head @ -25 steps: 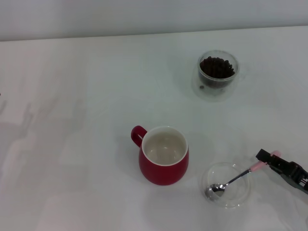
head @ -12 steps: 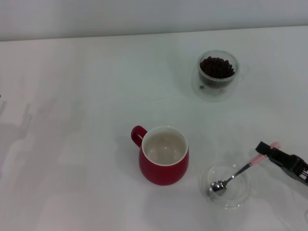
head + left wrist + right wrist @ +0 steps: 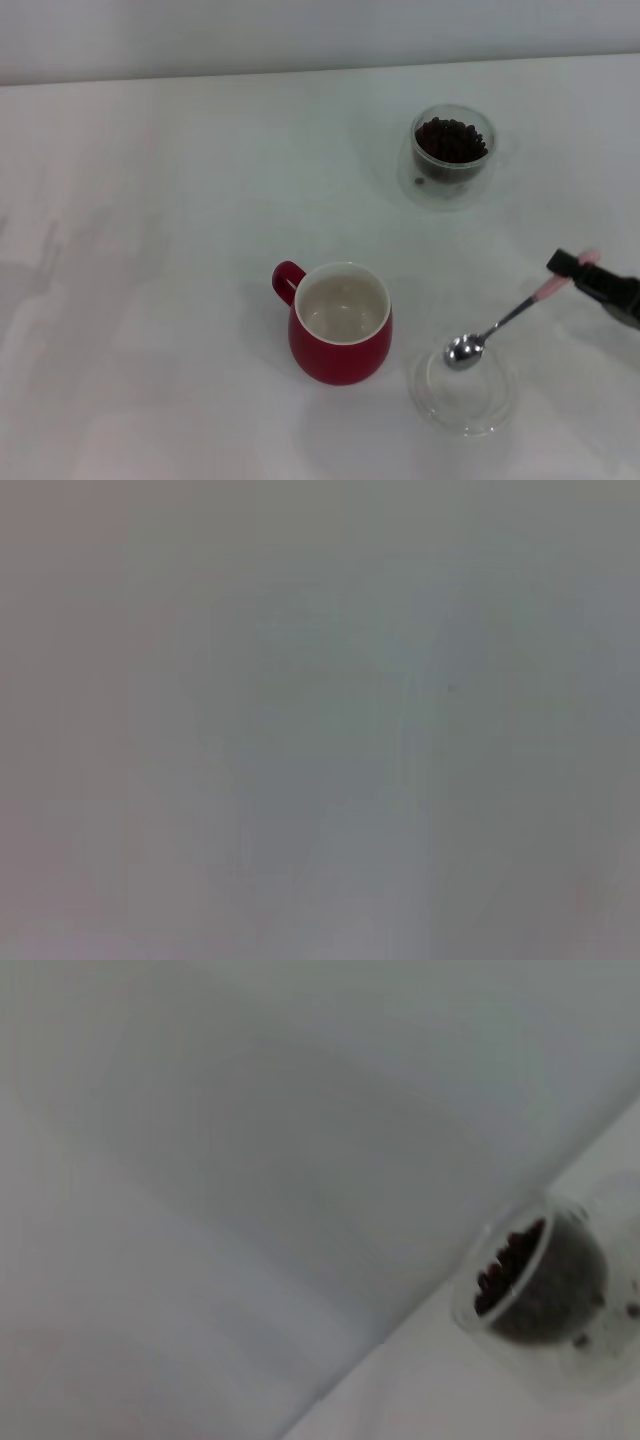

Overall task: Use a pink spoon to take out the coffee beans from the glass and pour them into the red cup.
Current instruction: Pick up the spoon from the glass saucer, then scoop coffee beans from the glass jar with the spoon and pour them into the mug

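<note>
Holding the slim metal spoon with the pale pink handle end (image 3: 510, 322) by its pink tip, the right gripper (image 3: 583, 268) sits at the right edge of the head view, its black fingers closed on the handle. The spoon slants down and to the left from that grip, so its shiny bowl hangs above the shallow clear glass dish (image 3: 463, 390) and appears clear of it; gripping the far end of the handle leaves the whole stem free to reach into a container. The bowl looks empty.

The small clear double-walled glass (image 3: 453, 152) stands well apart toward the far side of the white table (image 3: 180, 200), filled with small dark brown coffee beans (image 3: 451, 138); the right wrist view also catches the glass (image 3: 545, 1285) and its beans (image 3: 510, 1258) against the pale table surface. The rounded deep-red ceramic mug with the cream inside (image 3: 340, 322) stands nearer the robot, just left of the dish, its loop handle turned to the left and its inside bare, so no beans have been transferred yet.

Judging from this, the spoon is just picked up, and the next step is to carry it to the glass and dip it in for a scoop. The mug's place between the glass and the robot keeps the loaded carry short.

The left gripper is out of sight; its wrist view shows only a featureless grey blur.
</note>
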